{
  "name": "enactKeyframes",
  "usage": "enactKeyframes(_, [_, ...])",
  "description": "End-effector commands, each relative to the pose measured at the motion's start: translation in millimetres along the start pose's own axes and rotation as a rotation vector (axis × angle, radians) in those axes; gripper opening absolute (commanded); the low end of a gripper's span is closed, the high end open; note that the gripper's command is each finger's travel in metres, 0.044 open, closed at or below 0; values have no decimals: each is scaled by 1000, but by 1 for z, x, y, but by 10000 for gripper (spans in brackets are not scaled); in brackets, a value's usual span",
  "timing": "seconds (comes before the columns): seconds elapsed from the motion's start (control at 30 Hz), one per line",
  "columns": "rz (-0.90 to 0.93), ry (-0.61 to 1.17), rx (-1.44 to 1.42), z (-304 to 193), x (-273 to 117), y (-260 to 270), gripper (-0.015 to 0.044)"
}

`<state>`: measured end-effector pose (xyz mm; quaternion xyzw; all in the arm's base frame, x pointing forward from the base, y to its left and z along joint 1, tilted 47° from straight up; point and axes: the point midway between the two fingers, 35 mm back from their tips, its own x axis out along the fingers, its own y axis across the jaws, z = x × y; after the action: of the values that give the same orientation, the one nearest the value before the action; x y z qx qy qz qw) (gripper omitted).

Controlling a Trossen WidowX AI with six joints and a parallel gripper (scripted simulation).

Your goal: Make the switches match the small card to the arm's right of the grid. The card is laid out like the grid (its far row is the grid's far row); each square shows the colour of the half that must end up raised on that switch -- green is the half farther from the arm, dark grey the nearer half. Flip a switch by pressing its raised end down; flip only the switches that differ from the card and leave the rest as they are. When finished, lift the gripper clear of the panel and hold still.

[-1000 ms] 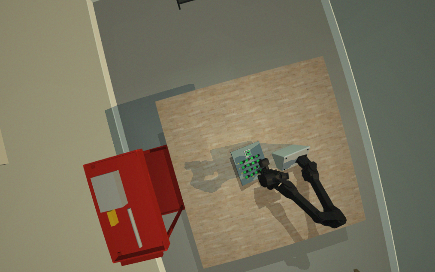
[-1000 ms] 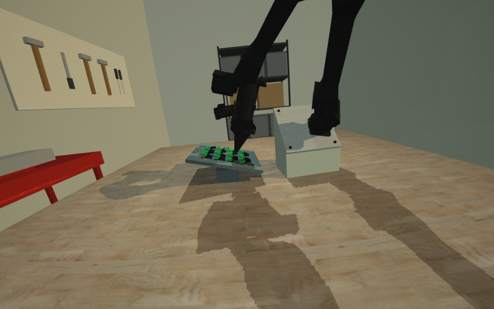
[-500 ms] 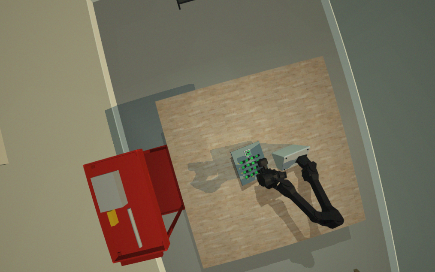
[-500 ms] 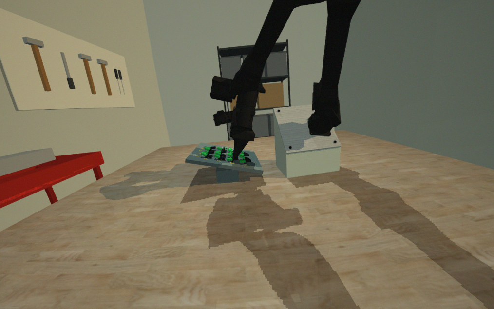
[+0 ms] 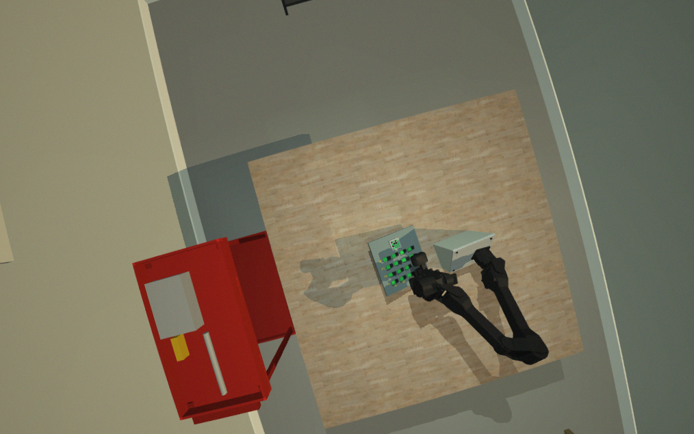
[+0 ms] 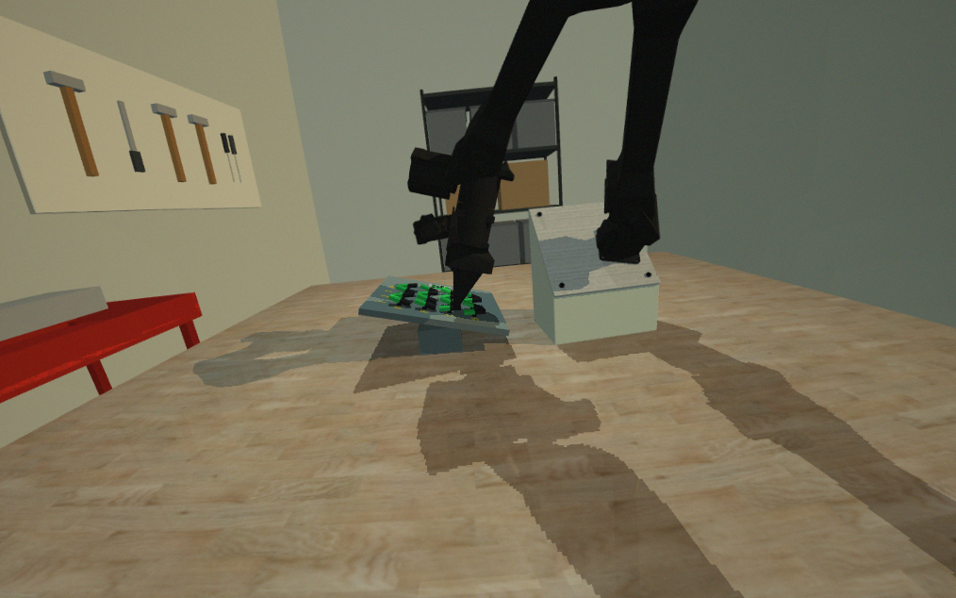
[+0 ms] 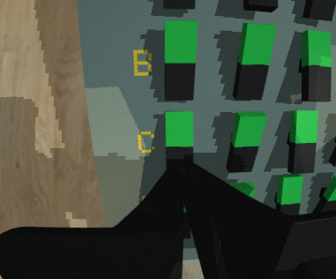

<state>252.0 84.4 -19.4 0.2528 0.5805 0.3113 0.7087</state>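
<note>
I log: wood-grained bench [image 5: 393, 188] [image 6: 244, 482], red table [image 5: 241, 345] [image 6: 170, 302] by its left edge, shelf rack [image 6: 558, 141] beyond its far edge, gripper [image 5: 421, 286] [image 6: 456, 306] [image 7: 181, 169] jaws pressed together.

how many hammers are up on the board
3. One hangs farthest left, left of a black-handled tool; the second hangs just right of that tool, and the third is right of the second. None looks hidden there.

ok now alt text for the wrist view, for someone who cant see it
The closed black gripper points down over the near half of the first switch in row C. Around it, green-and-dark switches stand in rows on a blue-grey panel, with yellow letters B and C and wood at left.
</note>
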Motion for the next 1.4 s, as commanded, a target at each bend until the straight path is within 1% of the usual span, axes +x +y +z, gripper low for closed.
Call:
enactKeyframes(0.0, [2,-1,3,0,0,0,0])
enactKeyframes(1.37, [2,-1,3,0,6,0,0])
